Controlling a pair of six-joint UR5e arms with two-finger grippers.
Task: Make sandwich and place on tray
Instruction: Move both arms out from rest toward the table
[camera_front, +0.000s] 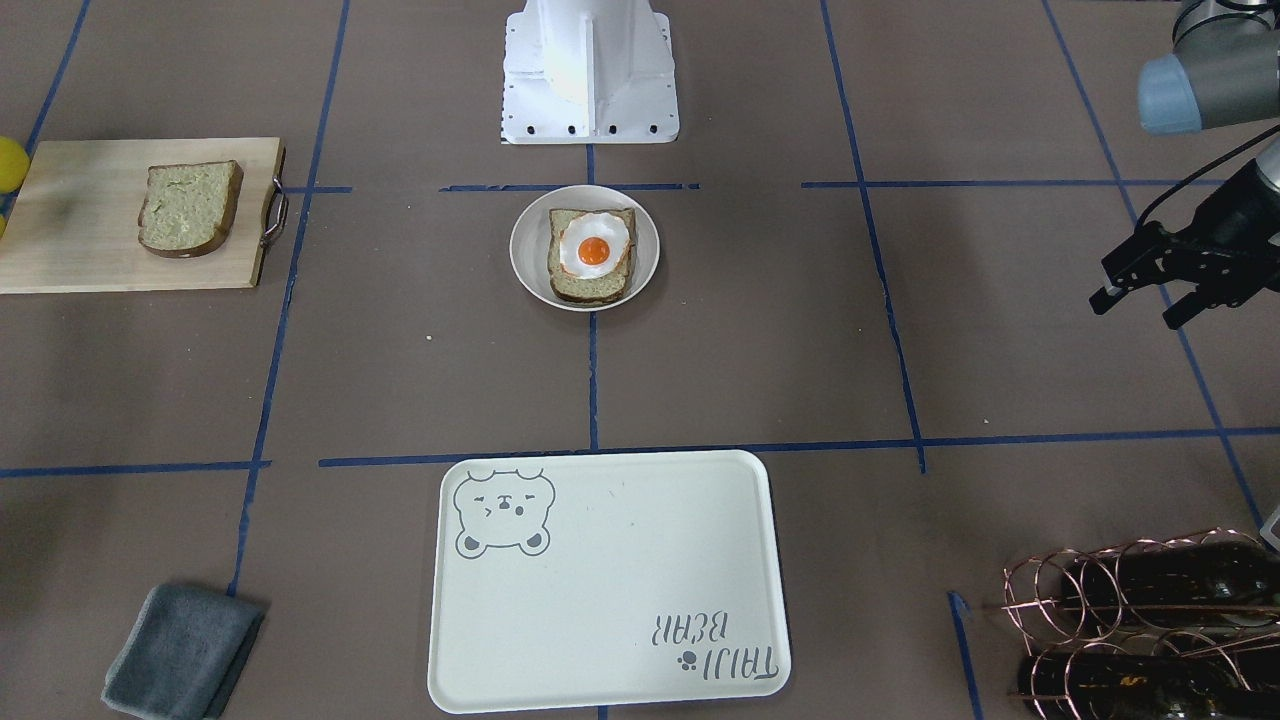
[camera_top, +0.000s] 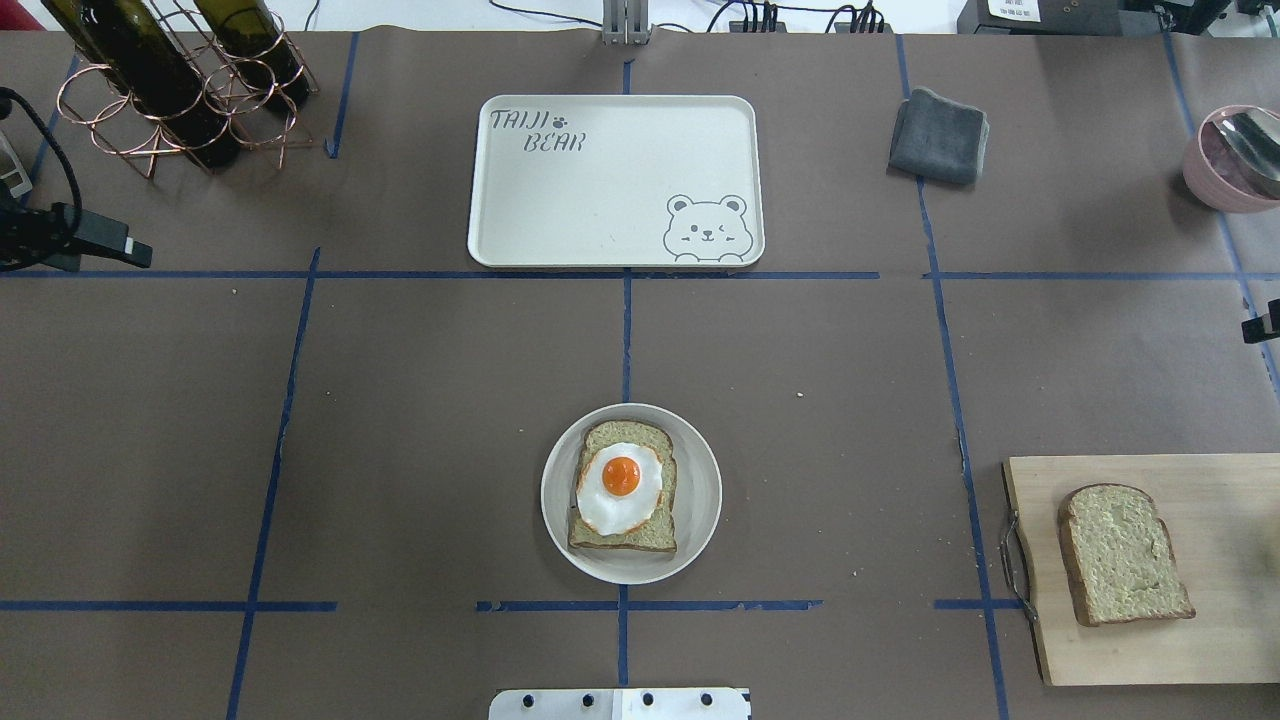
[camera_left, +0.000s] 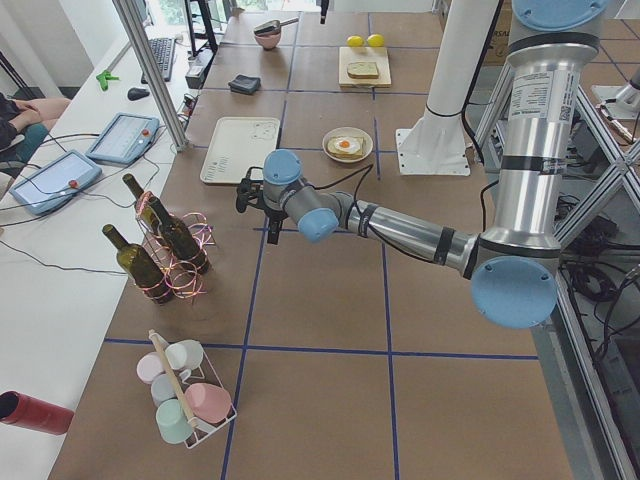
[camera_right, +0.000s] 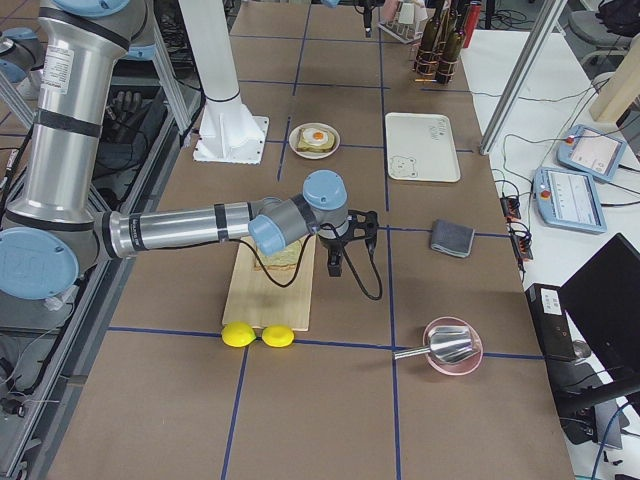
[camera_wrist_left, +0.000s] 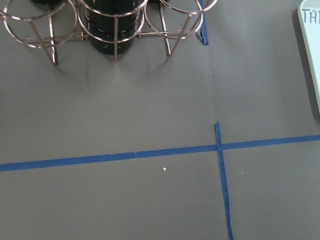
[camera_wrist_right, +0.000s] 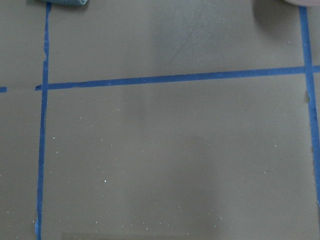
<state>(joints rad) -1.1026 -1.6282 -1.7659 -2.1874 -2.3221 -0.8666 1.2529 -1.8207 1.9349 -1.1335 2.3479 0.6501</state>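
Note:
A bread slice (camera_top: 622, 535) with a fried egg (camera_top: 619, 486) on top lies on a small round white plate (camera_top: 700, 490) at the table's middle; the egg also shows in the front view (camera_front: 593, 247). A second bread slice (camera_top: 1125, 553) lies on a wooden cutting board (camera_top: 1220, 640) on my right. The cream bear tray (camera_top: 600, 190) sits bare at the far side; it also shows in the front view (camera_front: 620, 580). My left gripper (camera_front: 1138, 308) hangs open and empty above the table on my left. My right gripper (camera_right: 340, 255) hovers beside the board's far edge; it is open.
A copper wine rack (camera_top: 180, 90) with dark bottles stands far left. A folded grey cloth (camera_top: 938, 136) lies right of the tray. A pink bowl (camera_top: 1225, 160) with a spoon sits far right. Two lemons (camera_right: 258, 335) lie past the board. A cup rack (camera_left: 185, 390) stands at the left end.

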